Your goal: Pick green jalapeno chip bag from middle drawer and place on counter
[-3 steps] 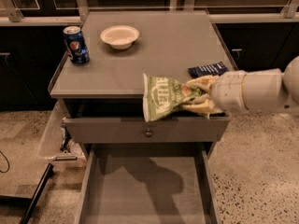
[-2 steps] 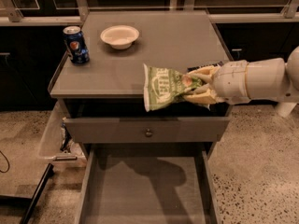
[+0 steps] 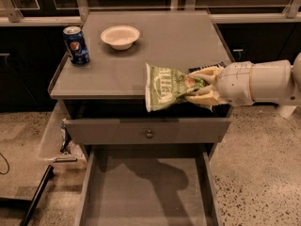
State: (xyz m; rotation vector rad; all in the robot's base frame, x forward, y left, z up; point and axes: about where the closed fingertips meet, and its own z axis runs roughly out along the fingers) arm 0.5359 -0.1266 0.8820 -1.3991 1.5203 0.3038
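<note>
Green foil is out of the drawer. The green jalapeno chip bag (image 3: 167, 86) hangs at centre-right of frame, across the front edge of the counter (image 3: 155, 51). Part of it is over the top, part over the dark gap above the knobbed drawer front (image 3: 149, 131). The gripper (image 3: 200, 86) reaches in from the right edge, fingers (image 3: 207, 73) pinched on the bag's right end, one above and one below. Holding it by one end lets the rest lead over the surface.

I can't tell if the bag touches the counter. The middle drawer (image 3: 141, 201) sits pulled out at bottom of frame.

My read: lift done, placement pending. I'd want the bag further toward the top of frame before release. Let go here and it could tip off the rim. Free space lies left of the dark blue wrapper (image 3: 209, 66), well apart from the can (image 3: 76, 44) and bowl (image 3: 120, 36).
</note>
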